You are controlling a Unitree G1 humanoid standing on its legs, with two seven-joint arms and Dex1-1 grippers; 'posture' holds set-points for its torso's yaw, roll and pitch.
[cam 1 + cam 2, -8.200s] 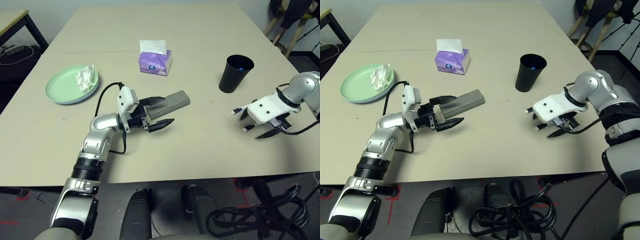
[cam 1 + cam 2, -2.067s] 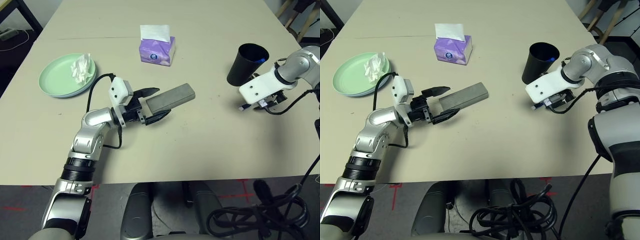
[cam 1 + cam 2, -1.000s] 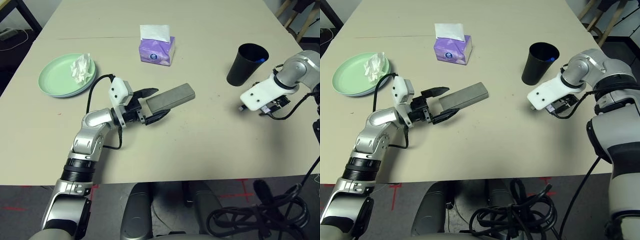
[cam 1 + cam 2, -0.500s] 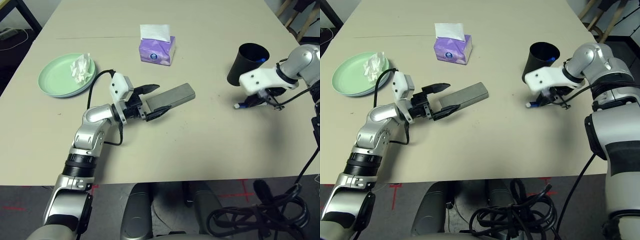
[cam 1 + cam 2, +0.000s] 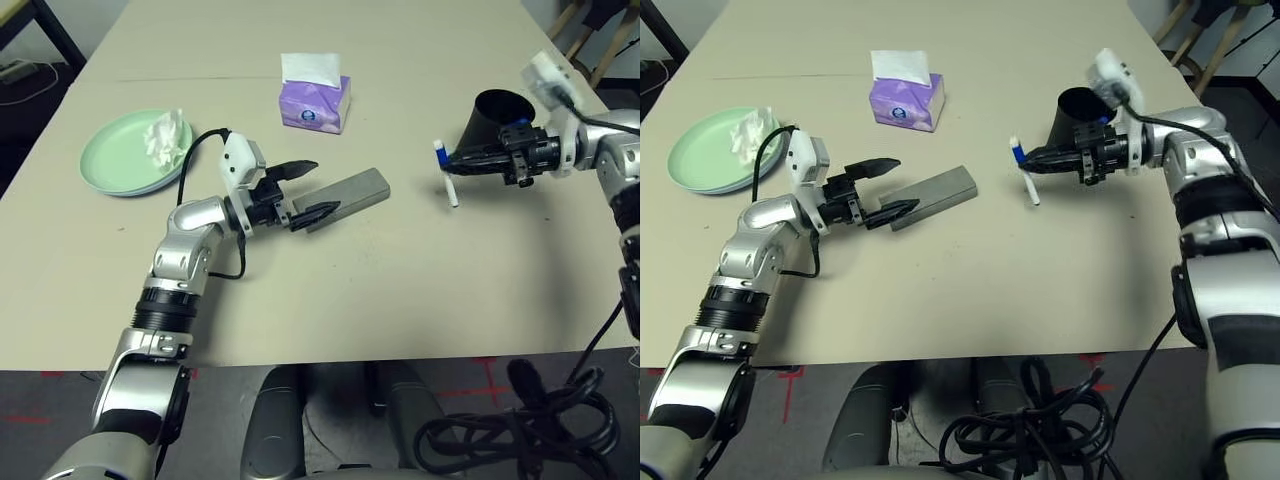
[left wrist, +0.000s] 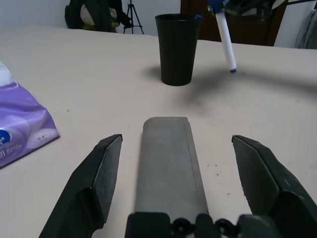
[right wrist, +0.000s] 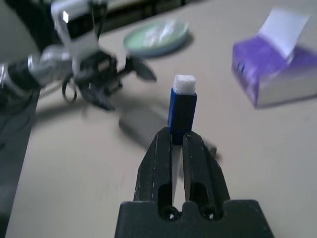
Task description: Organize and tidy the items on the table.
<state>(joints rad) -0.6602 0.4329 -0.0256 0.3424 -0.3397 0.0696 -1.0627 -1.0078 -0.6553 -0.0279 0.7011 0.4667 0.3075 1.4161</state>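
My right gripper (image 5: pixel 452 158) is clamped on the white-and-blue pen (image 5: pixel 445 172), held clear of the table (image 5: pixel 400 270) just left of the black cup (image 5: pixel 492 116) (a blue tip shows inside its rim). My left gripper (image 5: pixel 312 190) stands wide, fingers either side of the near end of the grey glasses case (image 5: pixel 345 198), which lies flat. Purple tissue box (image 5: pixel 314 95) sits beyond the case. Mint green plate (image 5: pixel 115 165) far left, with crumpled tissue (image 5: pixel 165 138) on it.

A beige table (image 5: pixel 400 300) is seen, with a mint green plate (image 5: pixel 115 170), white crumpled tissue (image 5: pixel 165 138), purple tissue box (image 5: pixel 314 106), grey glasses case (image 5: pixel 350 193), black cup (image 5: pixel 495 112), and white-and-blue pen (image 5: pixel 446 173).
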